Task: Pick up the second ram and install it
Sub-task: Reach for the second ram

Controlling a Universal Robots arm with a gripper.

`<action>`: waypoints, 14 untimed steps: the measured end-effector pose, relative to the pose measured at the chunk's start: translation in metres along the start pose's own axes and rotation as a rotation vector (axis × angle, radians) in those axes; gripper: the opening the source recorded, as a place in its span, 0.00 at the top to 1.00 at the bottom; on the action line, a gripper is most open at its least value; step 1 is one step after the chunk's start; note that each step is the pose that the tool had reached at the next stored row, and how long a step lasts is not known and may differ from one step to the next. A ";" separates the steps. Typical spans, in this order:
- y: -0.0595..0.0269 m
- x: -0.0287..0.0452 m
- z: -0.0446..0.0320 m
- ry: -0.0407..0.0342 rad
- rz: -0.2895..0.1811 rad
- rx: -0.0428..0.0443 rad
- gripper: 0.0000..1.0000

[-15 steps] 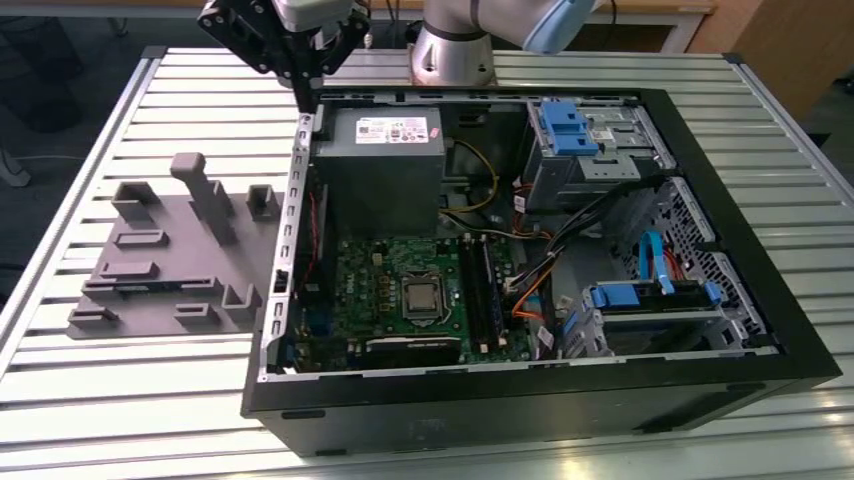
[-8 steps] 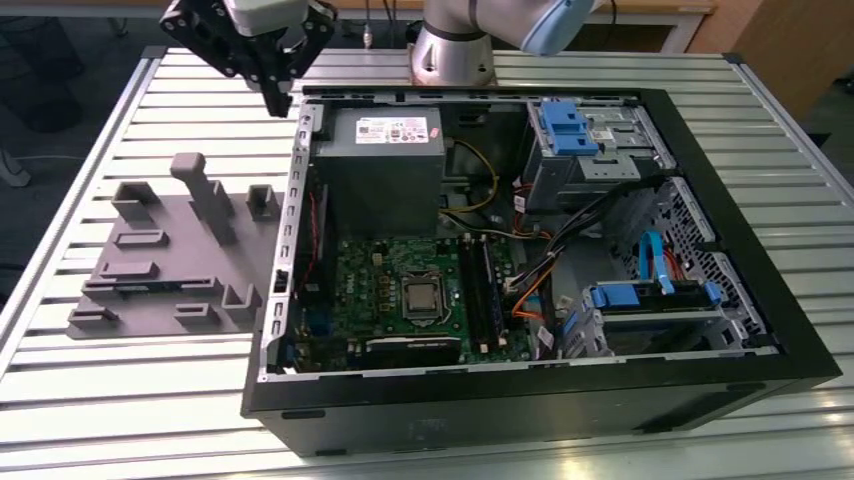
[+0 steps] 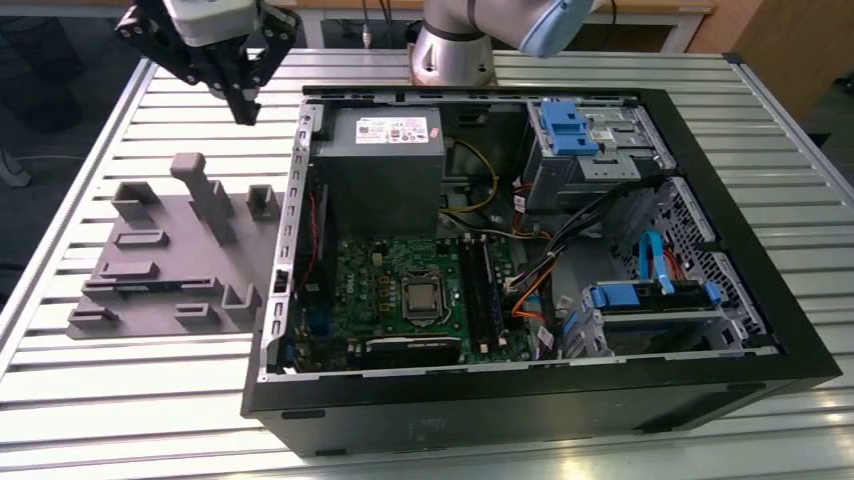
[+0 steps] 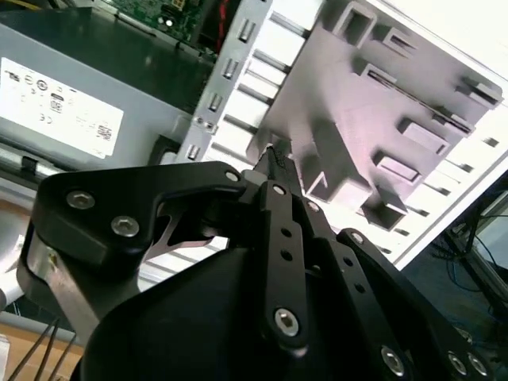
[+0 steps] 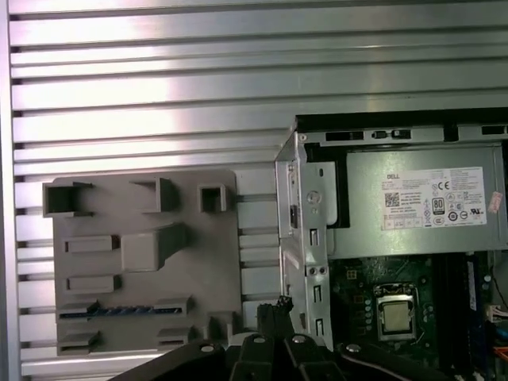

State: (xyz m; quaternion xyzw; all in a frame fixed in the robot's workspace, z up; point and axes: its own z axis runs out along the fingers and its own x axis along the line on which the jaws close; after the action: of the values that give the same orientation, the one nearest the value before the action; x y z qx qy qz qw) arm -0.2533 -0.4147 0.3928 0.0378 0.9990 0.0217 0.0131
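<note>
The second ram [image 5: 103, 310] is a thin dark strip standing on edge in a slot of the grey fixture [image 5: 143, 254]; in the exterior view the ram [image 3: 150, 284] lies near the fixture's [image 3: 174, 250] front. My gripper [image 3: 247, 112] hangs high over the table, past the fixture's far end and beside the computer case's back corner. Its black fingers meet at the tips with nothing between them, as both wrist views show [image 4: 274, 156] [image 5: 278, 305]. The black memory slot rails [image 3: 481, 290] run along the green motherboard [image 3: 387, 290] inside the case.
The open black computer case [image 3: 747, 250] takes up the exterior view's right, with a grey power supply [image 3: 380, 160], blue drive brackets [image 3: 567, 125] and loose cables. The arm's base [image 3: 454, 50] stands behind the case. The slatted metal table [image 3: 134, 400] surrounds the fixture.
</note>
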 end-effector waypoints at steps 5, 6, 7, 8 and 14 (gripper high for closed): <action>-0.0017 0.0227 -0.0005 -0.0001 0.000 -0.0001 0.89; -0.0020 0.0271 -0.0008 0.0001 0.000 0.0002 0.89; -0.0024 0.0317 -0.0008 0.0001 0.000 0.0001 0.89; -0.0026 0.0349 -0.0009 0.0000 0.000 0.0001 0.89; -0.0030 0.0401 -0.0011 0.0002 0.000 0.0001 0.89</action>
State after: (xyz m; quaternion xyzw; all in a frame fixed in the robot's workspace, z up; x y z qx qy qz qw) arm -0.2935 -0.4147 0.3928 0.0379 0.9990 0.0217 0.0130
